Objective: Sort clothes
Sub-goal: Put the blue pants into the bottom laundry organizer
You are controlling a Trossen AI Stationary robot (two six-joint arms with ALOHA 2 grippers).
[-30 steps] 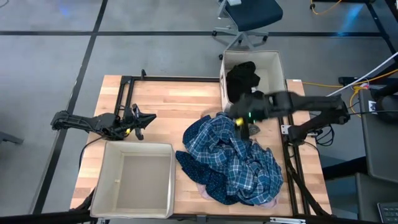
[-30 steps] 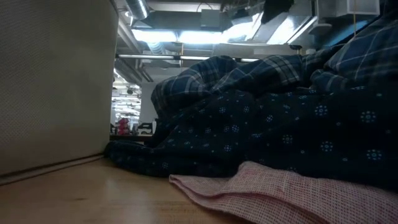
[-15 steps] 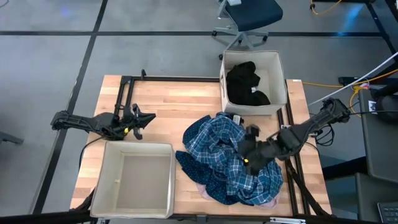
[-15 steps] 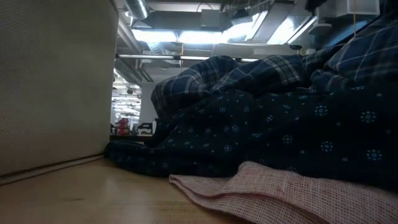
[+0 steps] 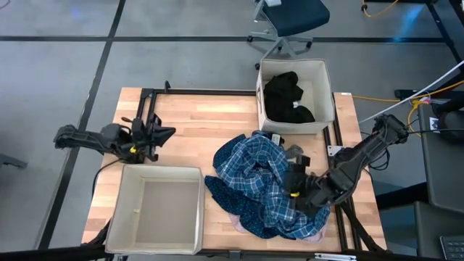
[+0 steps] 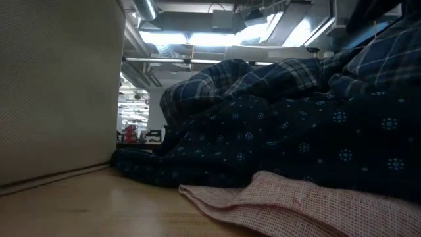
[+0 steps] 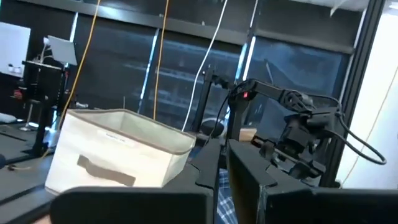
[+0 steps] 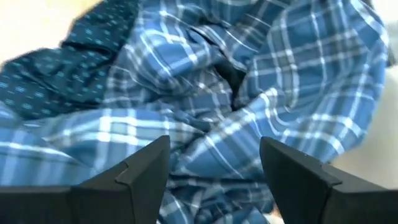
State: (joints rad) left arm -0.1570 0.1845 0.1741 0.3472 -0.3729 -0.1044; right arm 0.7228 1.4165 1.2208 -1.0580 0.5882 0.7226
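Looking straight down, we see the right end effector (image 5: pixel 299 190) hanging low over the heap of clothes at about four o'clock on the wooden bench (image 5: pixel 203 119), its arm reaching in from the three o'clock edge. In the right wrist view its two dark fingers (image 8: pixel 134 171) stand apart with nothing between them, and the blue plaid shirt (image 8: pixel 249 93) fills the space just beyond them; whether the tips touch the cloth we cannot tell. The blue plaid shirt (image 5: pixel 264 181) lies crumpled on top of the heap, with the navy white-dotted garment (image 5: pixel 232 196) spreading out from under it toward seven o'clock. From bench height we see the same navy white-dotted garment (image 6: pixel 296 145) draped under the plaid, and a pale pink garment (image 6: pixel 296 204) lying flat on the wood at the front of the heap, partly beneath the navy one. A black garment (image 5: pixel 286 94) sits inside the beige fabric box (image 5: pixel 325 80) at about one o'clock on the bench, well apart from the right end effector. A second beige fabric box (image 5: pixel 127 214) stands at about seven o'clock, just beside the heap. The left end effector (image 5: pixel 161 133) waits at about nine o'clock, above the bench near that second box, its fingers closed together and holding nothing. In the left wrist view we make out the far beige box (image 7: pixel 124 152) and the right arm (image 7: pixel 298 124) beyond it.
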